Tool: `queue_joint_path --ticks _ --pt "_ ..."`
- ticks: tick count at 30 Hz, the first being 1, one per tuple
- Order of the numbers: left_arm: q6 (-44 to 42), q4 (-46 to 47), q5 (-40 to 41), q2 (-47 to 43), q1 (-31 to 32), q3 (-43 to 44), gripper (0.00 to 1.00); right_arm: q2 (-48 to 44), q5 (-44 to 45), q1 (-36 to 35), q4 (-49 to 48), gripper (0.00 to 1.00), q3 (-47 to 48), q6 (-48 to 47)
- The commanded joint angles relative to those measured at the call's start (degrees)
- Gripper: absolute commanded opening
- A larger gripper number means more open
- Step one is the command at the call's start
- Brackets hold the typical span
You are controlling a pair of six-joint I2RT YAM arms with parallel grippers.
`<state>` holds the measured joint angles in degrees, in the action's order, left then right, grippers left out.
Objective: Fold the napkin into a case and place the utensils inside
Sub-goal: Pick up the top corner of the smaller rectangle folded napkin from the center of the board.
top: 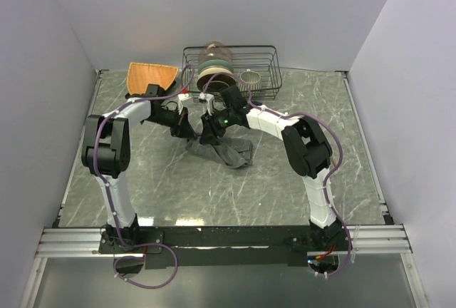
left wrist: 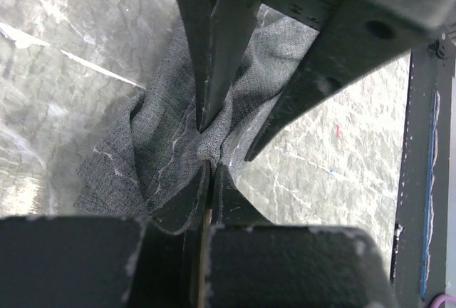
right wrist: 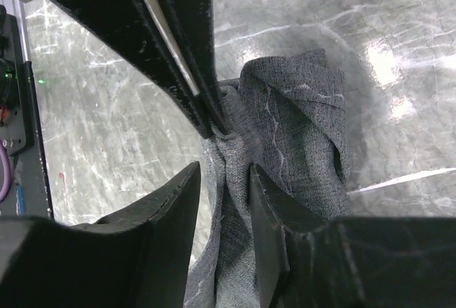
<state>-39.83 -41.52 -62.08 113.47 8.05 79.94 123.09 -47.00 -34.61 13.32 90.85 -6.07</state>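
Left claw (left wrist: 211, 169): my fingers are fully closed, pinching a raised fold of the napkin (top: 231, 155).
Right claw (right wrist: 224, 171): half open, straddling same fold.
Napkin place: crumpled at desk (top: 178, 180) centre, slightly toward 12 o'clock.

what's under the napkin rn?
Only the marble table shows around the napkin. It lies bunched, with one fold pinched by the left gripper. Anything beneath the folds is covered, so I can't tell what's there.
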Motion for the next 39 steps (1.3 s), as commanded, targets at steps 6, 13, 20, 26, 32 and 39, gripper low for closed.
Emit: queue_joint_path --ticks 6,13,20,26,32,39 --pt "4.85 6.27 -1.81 -2.46 -0.23 -1.72 0.02 0.22 -0.98 -0.11 0.04 0.26 0.91 0.09" --pt "4.86 6.28 -2.78 -2.99 0.03 -2.25 0.01 1.19 0.06 -0.02 0.57 0.47 1.88 1.23" --pt "2.92 5.04 -2.86 -2.82 -0.06 -2.25 0.01 2.6 0.86 -0.28 0.92 0.34 3.11 1.41" --pt "0.82 4.08 -2.87 -3.17 0.03 -2.43 0.01 1.81 2.0 -0.37 0.57 0.55 2.23 1.67" --pt "-0.07 3.11 -3.04 -3.34 0.03 -2.34 0.01 2.68 1.13 -0.11 1.44 0.46 4.42 0.27" --pt "4.85 7.06 -2.96 -2.81 -0.58 -2.25 0.02 2.33 -1.51 -0.02 2.76 0.12 4.08 -0.61"
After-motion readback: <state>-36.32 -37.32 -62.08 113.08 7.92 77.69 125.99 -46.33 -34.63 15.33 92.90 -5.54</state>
